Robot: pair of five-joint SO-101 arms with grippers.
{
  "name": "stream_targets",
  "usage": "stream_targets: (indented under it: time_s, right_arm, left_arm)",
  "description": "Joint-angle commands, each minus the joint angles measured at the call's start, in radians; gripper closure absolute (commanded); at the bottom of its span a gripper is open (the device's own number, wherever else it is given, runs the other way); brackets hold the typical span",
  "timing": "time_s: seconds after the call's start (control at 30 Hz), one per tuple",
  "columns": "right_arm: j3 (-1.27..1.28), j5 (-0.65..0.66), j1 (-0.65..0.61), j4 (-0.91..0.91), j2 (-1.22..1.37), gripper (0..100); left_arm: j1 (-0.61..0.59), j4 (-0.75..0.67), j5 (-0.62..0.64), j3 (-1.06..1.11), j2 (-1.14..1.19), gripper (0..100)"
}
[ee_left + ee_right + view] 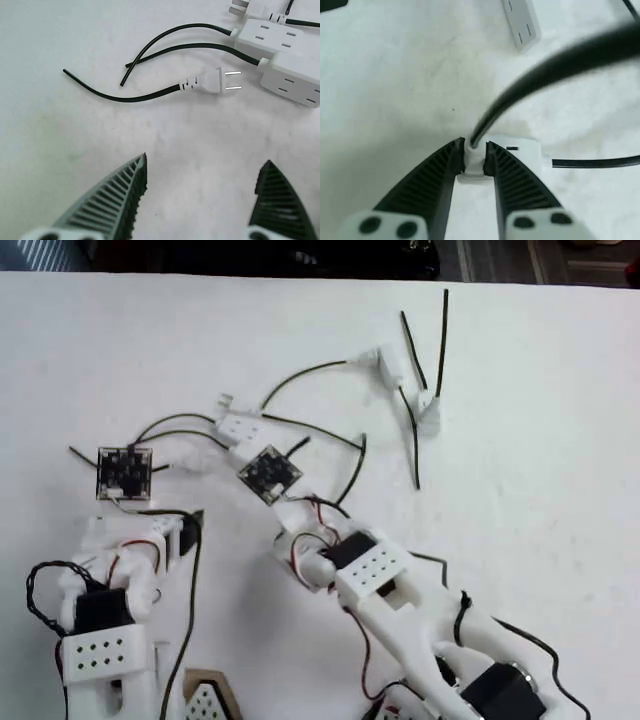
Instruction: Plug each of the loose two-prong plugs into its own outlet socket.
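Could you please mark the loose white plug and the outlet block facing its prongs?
White two-prong plug (209, 81): left wrist view, plug body.
White plastic outlet block (294, 79): left wrist view, slotted face.

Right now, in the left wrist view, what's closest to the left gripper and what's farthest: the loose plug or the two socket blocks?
From the left gripper:
1. Loose two-prong plug, straight ahead, unplugged.
2. Nearer outlet block, just beyond the plug's prongs.
3. Farther outlet block, behind the nearer one.
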Motion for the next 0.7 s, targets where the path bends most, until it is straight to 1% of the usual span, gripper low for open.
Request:
stream_targets:
  time_s: [0.0, 0.1, 0.17, 0.37, 0.43, 0.6, 0.67]
  right_arm:
    - [-0.003, 0.003, 0.012, 0.081, -0.094, 85.8]
    - [-0.003, 0.003, 0.008, 0.157, -0.183, 75.0]
    - [-0.003, 0.005, 0.007, 0.202, -0.231, 70.6]
    - [0.003, 0.003, 0.005, 0.323, -0.308, 70.4]
    - [0.003, 0.002, 0.005, 0.346, -0.318, 74.4]
    - [0.002, 0.002, 0.005, 0.348, -0.326, 92.4]
    - [0.003, 0.002, 0.005, 0.352, -0.332, 98.2]
  left_arm:
    - [-0.01, 0.002, 0.003, -0.006, -0.021, 66]
    - [-0.01, 0.002, 0.003, -0.006, -0.021, 66]
    - [-0.01, 0.002, 0.003, -0.006, -0.021, 66]
    - [-0.01, 0.002, 0.003, -0.006, -0.021, 66]
    - [-0.01, 0.002, 0.003, -0.005, -0.021, 66]
    - [-0.01, 0.002, 0.003, -0.005, -0.021, 66]
    - [-0.01, 0.002, 0.003, -0.005, -0.021, 66]
